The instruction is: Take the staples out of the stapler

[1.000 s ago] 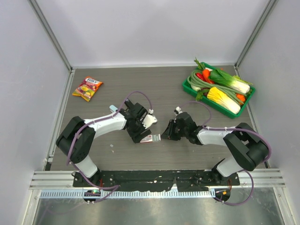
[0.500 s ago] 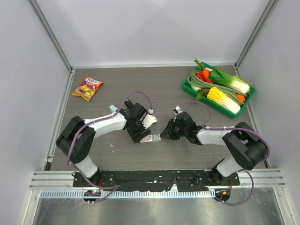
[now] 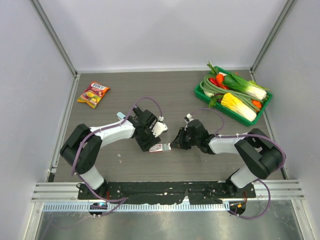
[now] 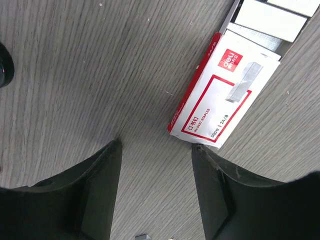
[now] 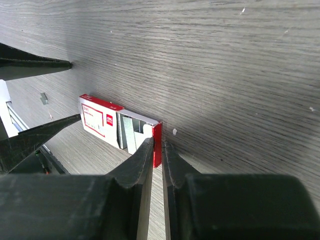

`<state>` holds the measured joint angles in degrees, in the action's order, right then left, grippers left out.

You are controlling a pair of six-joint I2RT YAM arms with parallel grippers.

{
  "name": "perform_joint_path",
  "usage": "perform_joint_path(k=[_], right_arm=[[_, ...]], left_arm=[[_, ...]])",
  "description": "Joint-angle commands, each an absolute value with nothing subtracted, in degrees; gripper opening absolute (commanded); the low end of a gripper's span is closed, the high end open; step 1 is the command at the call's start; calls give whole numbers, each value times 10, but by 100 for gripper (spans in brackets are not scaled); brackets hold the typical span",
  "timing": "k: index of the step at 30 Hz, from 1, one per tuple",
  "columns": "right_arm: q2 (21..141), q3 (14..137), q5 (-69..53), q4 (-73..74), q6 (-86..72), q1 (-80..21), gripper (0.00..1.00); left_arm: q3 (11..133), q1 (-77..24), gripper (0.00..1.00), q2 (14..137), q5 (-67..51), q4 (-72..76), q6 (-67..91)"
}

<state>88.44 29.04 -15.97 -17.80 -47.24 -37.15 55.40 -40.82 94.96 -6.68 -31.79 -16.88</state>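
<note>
The stapler (image 3: 120, 115) is a small pale blue oblong lying beside my left forearm, apart from both grippers. A red-and-white staple box (image 3: 159, 148) lies flat between the grippers, its inner tray slid partly out with staple strips showing (image 5: 127, 131). My right gripper (image 3: 173, 145) is shut on the tray's red end flap (image 5: 157, 142). My left gripper (image 3: 148, 145) is open and empty, its jaws straddling bare table just short of the box's other end (image 4: 225, 95); its right fingertip (image 4: 200, 150) sits next to the box's corner.
A green tray (image 3: 198, 91) of vegetables stands at the back right. A colourful snack bag (image 3: 93, 94) lies at the back left. A tiny loose staple piece (image 5: 44, 98) lies by the left fingers. Enclosure walls ring the table.
</note>
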Motion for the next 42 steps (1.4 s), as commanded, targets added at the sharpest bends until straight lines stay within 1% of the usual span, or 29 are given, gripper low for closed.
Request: perform_joint_path(k=[1, 9, 16, 26, 35, 37, 39, 40, 41, 42], right_arm=[[894, 301, -149, -169, -467, -383, 17], [891, 316, -112, -141, -464, -418, 15], [903, 331, -94, -151, -483, -447, 14], [949, 352, -87, -202, -515, -481, 12], [943, 332, -95, -286, -545, -485, 12], [940, 323, -98, -292, -547, -485, 13], [931, 314, -101, -301, -546, -485, 17], [926, 303, -106, -306, -546, -483, 19], [923, 296, -106, -313, -547, -481, 25], [914, 290, -107, -315, -548, -478, 27]], left_arm=[[565, -413, 61, 959, -85, -305, -168], [566, -419, 61, 966, -89, -300, -163], [569, -421, 61, 972, -91, -296, -159], [569, -425, 61, 976, -90, -295, -158], [578, -428, 61, 990, -92, -296, -152], [582, -428, 60, 992, -91, -298, -154], [581, -427, 60, 994, -89, -299, -156], [579, -427, 60, 994, -87, -298, -155], [577, -428, 60, 992, -88, -297, -156], [576, -427, 60, 991, -87, -297, -156]])
